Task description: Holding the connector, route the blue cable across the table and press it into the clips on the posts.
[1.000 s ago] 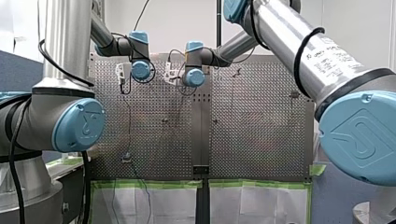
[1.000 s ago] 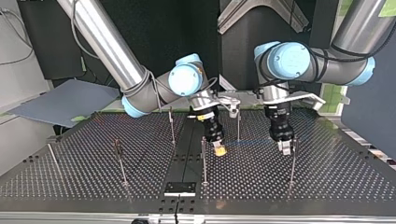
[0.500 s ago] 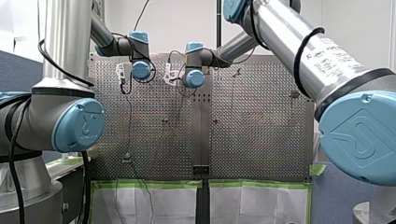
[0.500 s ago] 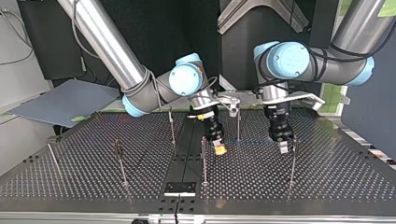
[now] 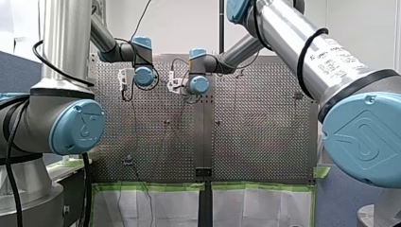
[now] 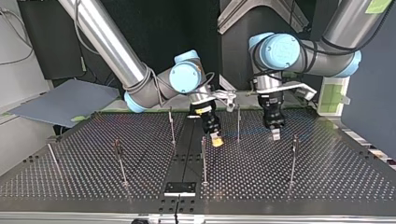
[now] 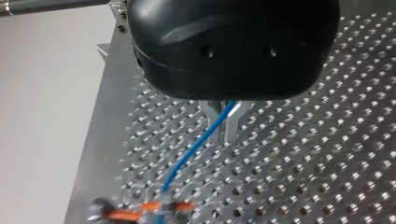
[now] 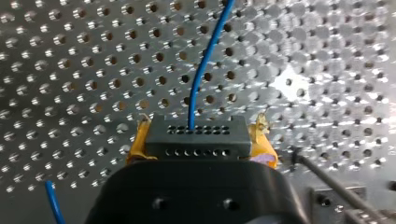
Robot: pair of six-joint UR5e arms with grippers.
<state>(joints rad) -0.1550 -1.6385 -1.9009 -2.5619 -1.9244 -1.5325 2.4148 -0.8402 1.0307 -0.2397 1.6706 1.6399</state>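
Blue cable, one, pinched by my left claw; my right claw clamps one connector; six posts

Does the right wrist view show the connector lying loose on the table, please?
No, the connector sits clamped between the yellow-padded fingers of my right gripper, with the blue cable running out ahead.

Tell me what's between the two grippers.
Top view: a post stands between right gripper and left gripper. The blue cable spans them, from the connector in the right to the left's grip, as wrist views show.
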